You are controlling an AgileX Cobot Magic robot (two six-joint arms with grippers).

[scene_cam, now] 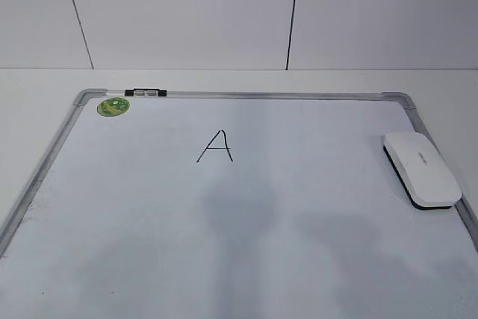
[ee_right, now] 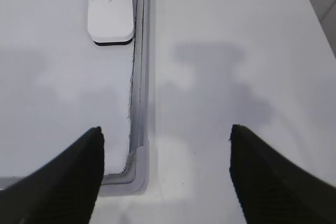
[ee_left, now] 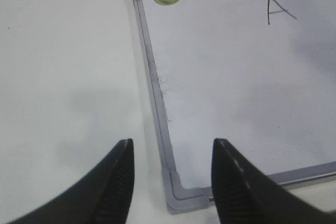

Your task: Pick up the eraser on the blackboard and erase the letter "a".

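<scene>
The eraser, a white oblong block with a dark base, lies on the blackboard by its right frame edge. It also shows in the right wrist view. An angular capital "A" is drawn on the upper middle of the board; no lowercase cursive "a" shows in any view. My left gripper is open and empty above the board's near left corner. My right gripper is open and empty above the near right corner, well short of the eraser. Neither gripper shows in the exterior view.
A round green sticker sits in the board's far left corner. A small black-and-white clip sits on the far frame edge. The white table surrounds the board, and a white panelled wall stands behind.
</scene>
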